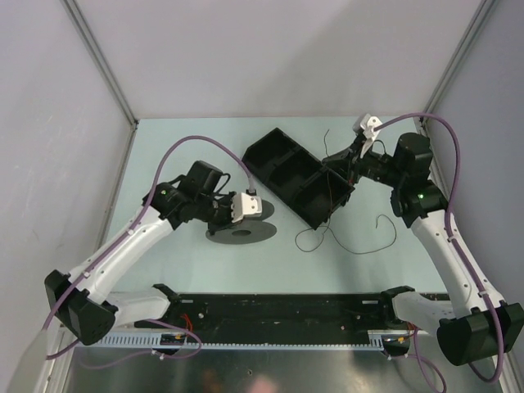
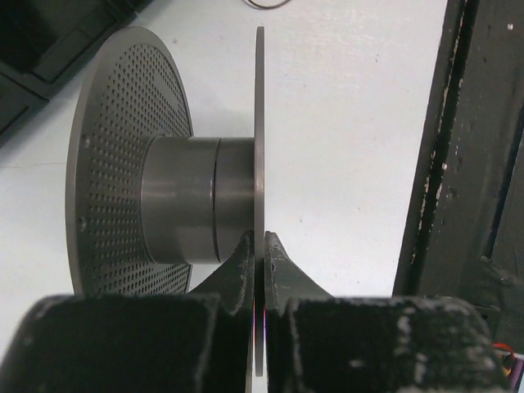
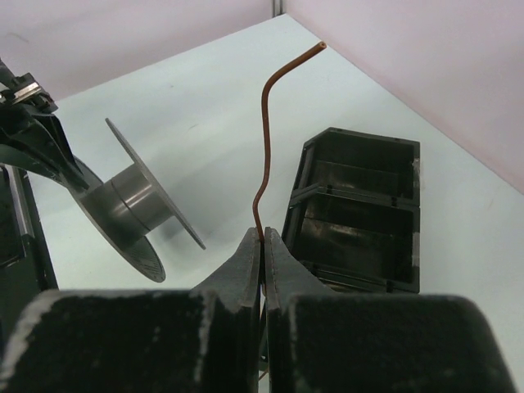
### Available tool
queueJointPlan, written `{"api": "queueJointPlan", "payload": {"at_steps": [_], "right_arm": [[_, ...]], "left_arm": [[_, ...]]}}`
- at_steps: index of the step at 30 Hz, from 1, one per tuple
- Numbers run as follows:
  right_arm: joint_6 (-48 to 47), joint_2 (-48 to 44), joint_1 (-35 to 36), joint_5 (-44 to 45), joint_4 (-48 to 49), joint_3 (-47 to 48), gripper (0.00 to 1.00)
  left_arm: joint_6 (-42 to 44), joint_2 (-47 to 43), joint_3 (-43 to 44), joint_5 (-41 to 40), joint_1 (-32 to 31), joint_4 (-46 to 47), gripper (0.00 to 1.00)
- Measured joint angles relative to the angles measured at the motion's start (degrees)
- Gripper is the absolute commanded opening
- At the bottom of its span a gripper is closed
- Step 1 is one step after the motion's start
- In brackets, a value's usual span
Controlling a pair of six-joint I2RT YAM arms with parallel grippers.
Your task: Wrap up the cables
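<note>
The left end effector (image 2: pixel 259 244) is clamping a flange of the bare spool (image 2: pixel 180 201) as the right end effector (image 3: pixel 262 239) is pinching the tip of the cable (image 3: pixel 264 139), the rest lying unwound on the worktop (image 1: pixel 286 270).

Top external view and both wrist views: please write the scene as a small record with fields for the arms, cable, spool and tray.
left pincer: shut on one thin flange of the spool
right pincer: shut on the cable, brown end sticking up
rest of cable: loose loops on the table, near the tray
tray: black, with compartments, between the arms
</note>
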Motion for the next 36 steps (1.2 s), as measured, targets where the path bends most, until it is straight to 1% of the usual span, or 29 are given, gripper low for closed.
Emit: {"api": "queueJointPlan", "payload": {"at_steps": [3, 8, 10, 16, 21, 25, 30, 36], "right_arm": [[-0.87, 0.0, 0.83, 0.13, -0.63, 0.0, 0.0], [-1.88, 0.0, 1.46, 0.24, -1.57, 0.0, 0.0], [-2.47, 0.0, 1.57, 0.26, -1.86, 0.0, 0.0], [-3.87, 0.0, 1.62, 0.28, -3.13, 0.0, 0.0], [-4.48, -0.04, 1.62, 0.28, -4.0, 0.0, 0.0], [-4.66, -0.04, 1.81, 0.31, -4.24, 0.0, 0.0], [-4.76, -0.04, 1.97, 0.31, -4.26, 0.0, 0.0], [-4.83, -0.04, 2.01, 0.31, -4.39, 0.0, 0.0]], "left_arm": [[1.18, 0.15, -0.92, -0.13, -0.61, -0.37, 0.12], [2.71, 1.53, -1.07, -0.02, -0.7, 0.44, 0.34], [3.08, 2.34, -1.03, 0.04, -0.7, 0.81, 0.41], [3.78, 4.22, -0.76, -0.07, -0.7, 1.16, 0.47], [3.93, 4.42, -0.2, -0.07, -0.7, 1.18, 0.6], [4.09, 4.39, 0.09, -0.02, -0.7, 1.18, 0.65], [4.07, 4.24, 0.24, 0.04, -0.7, 1.14, 0.74], [3.67, 3.43, 1.36, 0.35, -0.7, 1.14, 0.78]]}}
